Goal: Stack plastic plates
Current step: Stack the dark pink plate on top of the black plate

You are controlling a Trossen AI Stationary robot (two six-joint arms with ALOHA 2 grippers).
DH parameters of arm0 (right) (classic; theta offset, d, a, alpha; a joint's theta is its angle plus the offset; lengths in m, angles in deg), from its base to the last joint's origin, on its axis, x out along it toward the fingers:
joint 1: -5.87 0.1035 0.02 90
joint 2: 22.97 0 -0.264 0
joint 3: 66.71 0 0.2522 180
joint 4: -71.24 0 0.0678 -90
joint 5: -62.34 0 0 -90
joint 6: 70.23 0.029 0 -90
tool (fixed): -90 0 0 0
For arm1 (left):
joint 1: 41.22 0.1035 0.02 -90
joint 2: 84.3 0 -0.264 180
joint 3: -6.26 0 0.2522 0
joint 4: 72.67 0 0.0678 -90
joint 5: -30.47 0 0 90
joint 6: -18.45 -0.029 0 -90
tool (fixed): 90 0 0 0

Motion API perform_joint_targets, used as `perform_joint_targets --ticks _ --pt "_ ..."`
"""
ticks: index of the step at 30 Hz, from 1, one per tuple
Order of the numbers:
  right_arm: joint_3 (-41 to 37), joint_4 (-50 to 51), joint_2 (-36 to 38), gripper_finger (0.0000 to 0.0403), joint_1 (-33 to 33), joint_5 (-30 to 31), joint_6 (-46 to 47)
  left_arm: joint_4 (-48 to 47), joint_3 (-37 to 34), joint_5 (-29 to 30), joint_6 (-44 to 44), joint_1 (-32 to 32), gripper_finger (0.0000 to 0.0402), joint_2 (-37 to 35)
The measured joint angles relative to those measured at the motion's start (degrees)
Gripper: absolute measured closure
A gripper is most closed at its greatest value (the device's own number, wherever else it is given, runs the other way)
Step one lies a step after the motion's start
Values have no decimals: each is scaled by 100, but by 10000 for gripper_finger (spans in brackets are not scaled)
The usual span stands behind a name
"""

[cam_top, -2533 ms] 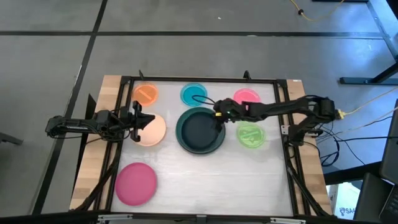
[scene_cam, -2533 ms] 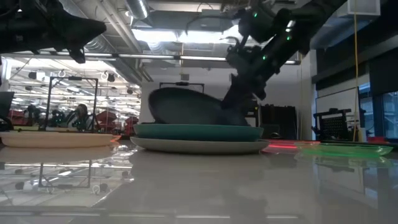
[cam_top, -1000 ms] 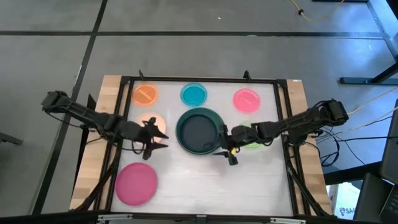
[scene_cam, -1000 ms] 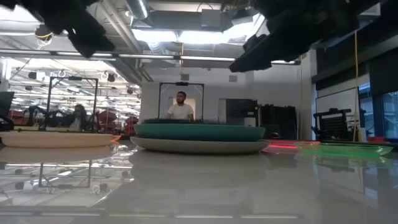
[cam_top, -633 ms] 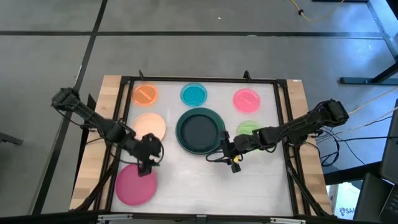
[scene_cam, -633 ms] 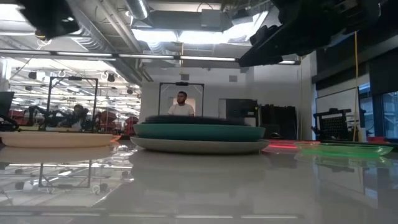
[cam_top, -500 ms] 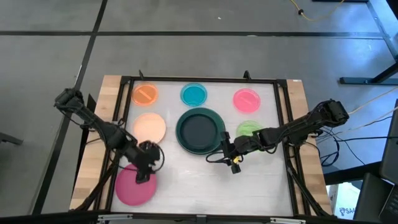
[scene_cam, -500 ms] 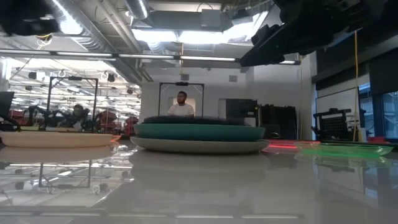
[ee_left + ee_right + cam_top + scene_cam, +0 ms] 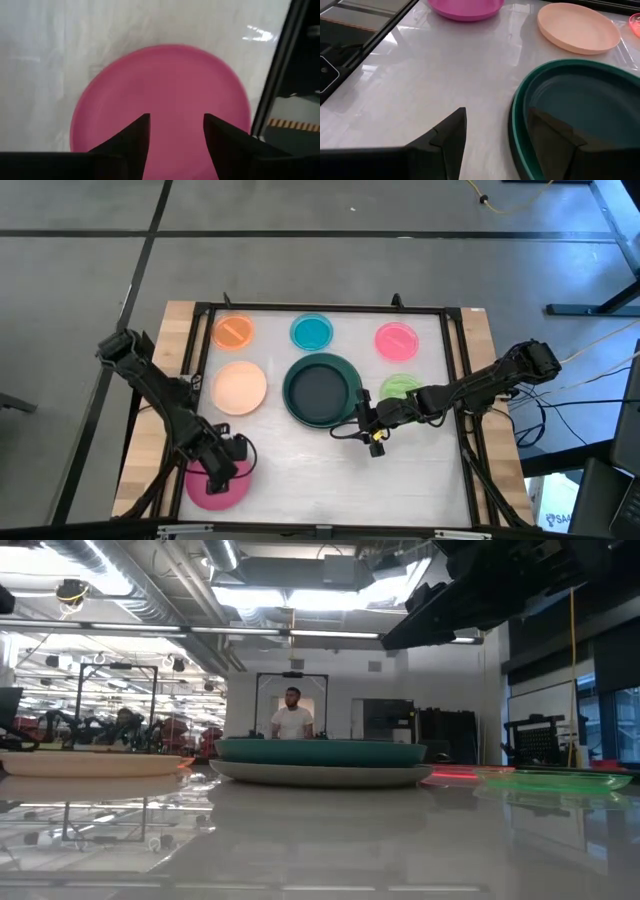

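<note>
Left gripper [image 9: 222,472], jaws parted and empty, hangs over the magenta plate [image 9: 215,483] at 7 o'clock; close on its rim, not its face. Stack [image 9: 321,389] at centre. Right gripper [image 9: 366,433], jaws apart, waits at the stack's 4 o'clock. The grey bottom plate [image 9: 320,775] is visible only from table height.

The worktop [image 9: 320,840] is smooth, pale and glossy — it mirrors the ceiling lights and the plates' rims — and has bare wood edges [image 9: 175,330] and a black metal frame [image 9: 320,308]. The magenta plate [image 9: 165,95] looks like matt, smooth plastic. The teal-green plate [image 9: 520,125] has a soft sheen — the peach plate [image 9: 577,27] too.
</note>
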Motion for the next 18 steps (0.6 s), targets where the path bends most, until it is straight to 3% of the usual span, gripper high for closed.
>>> perform_joint_targets --ticks 3,10,18 --pt "0 -1 -2 205 0 0 -3 -95 -50 30 -162 -56 224 140" --pt "0 0 -2 205 -2 107 -24 -1025 -77 713 -375 -50 224 362" --pt "0 -2 -4 205 -2 105 -42 -925 -234 899 -757 241 224 304"
